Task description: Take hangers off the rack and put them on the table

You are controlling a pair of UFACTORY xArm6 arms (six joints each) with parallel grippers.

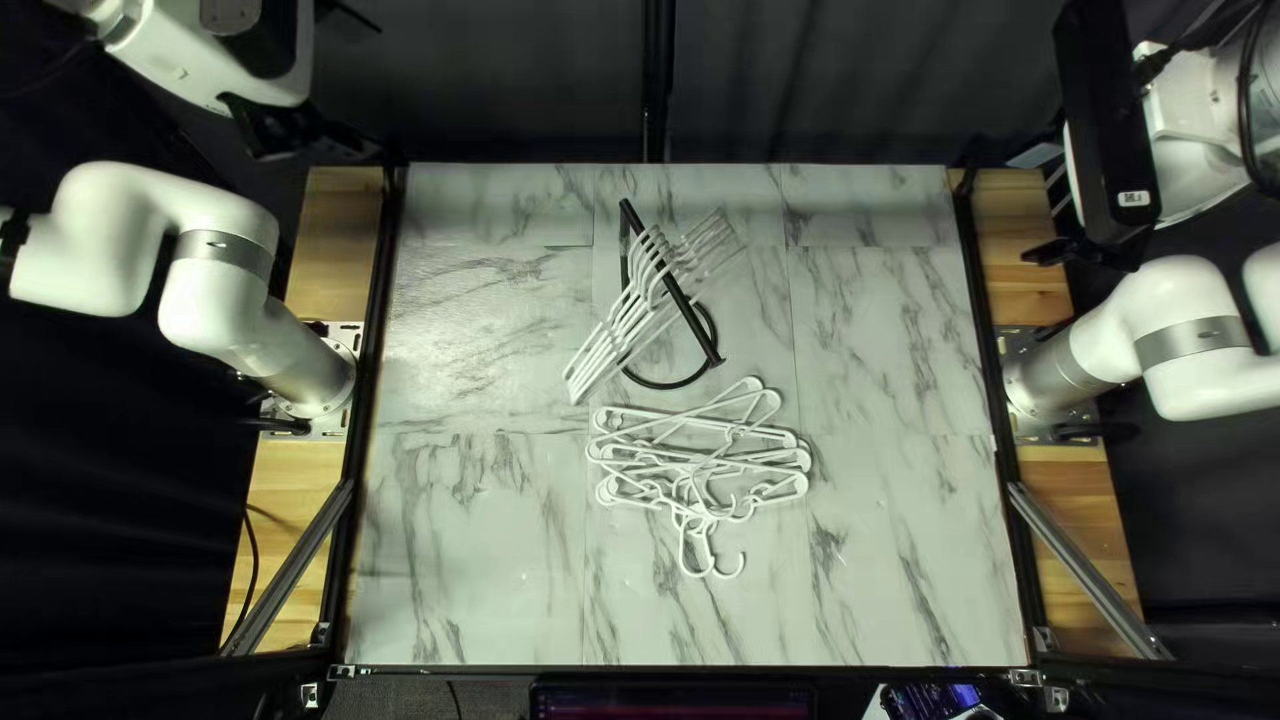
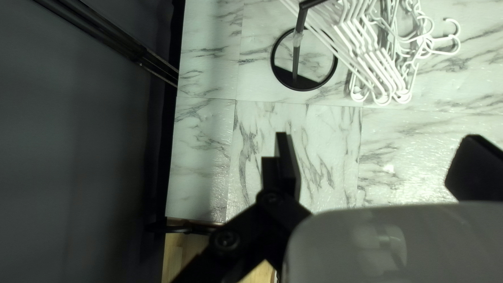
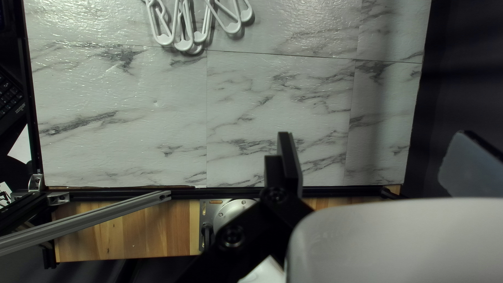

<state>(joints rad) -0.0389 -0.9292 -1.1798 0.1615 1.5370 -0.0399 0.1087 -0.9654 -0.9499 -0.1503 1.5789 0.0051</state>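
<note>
My left gripper (image 1: 320, 136) is raised beyond the table's far left corner, and my right gripper (image 1: 1054, 251) hangs over the right edge. Several white hangers (image 1: 618, 331) hang on the black rack (image 1: 704, 350). Nearer the front, other white hangers (image 1: 771, 499) lie overlapping on the table. In the left wrist view my left gripper (image 2: 377, 163) is open and empty; the rack (image 2: 296, 58) and its hangers (image 2: 361, 44) stand ahead. My right gripper (image 3: 378, 161) is also open and empty in the right wrist view, with ends of the lying hangers (image 3: 183, 45) far ahead.
Marble-patterned table (image 1: 467, 534) surface surrounds the rack and hanger pile. Black rails run along its sides, with a wooden strip (image 1: 327, 267) outside the left one. Metal bars (image 1: 1087, 567) slant beside the front corners. A dark curtain (image 1: 494, 80) hangs behind.
</note>
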